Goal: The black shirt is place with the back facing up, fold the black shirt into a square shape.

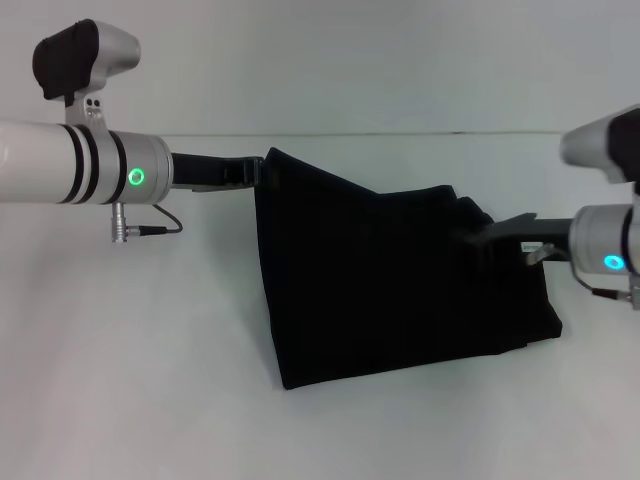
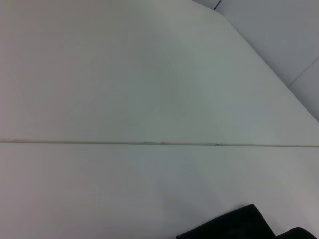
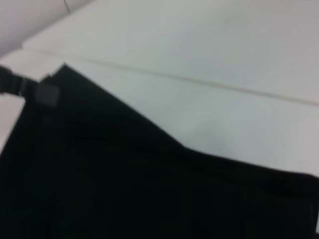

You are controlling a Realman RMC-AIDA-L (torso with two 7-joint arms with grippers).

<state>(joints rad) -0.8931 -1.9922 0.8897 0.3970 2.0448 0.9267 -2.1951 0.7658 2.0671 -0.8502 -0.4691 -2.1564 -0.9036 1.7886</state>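
Observation:
The black shirt (image 1: 390,290) is spread out below my two grippers, most of it lying on the white table. My left gripper (image 1: 258,168) is shut on the cloth's upper left corner, raised a little. My right gripper (image 1: 492,233) is shut on the upper right edge, held lower, so the top edge slopes down to the right. The right wrist view is mostly filled by the shirt (image 3: 124,179), with the left gripper (image 3: 30,89) at its far corner. Only a small piece of the shirt (image 2: 239,226) appears in the left wrist view.
The white table (image 1: 150,350) has a thin seam (image 1: 400,134) running across behind the shirt. The left wrist view shows the same seam (image 2: 149,143) and the table's far edge (image 2: 269,64). No other objects are in view.

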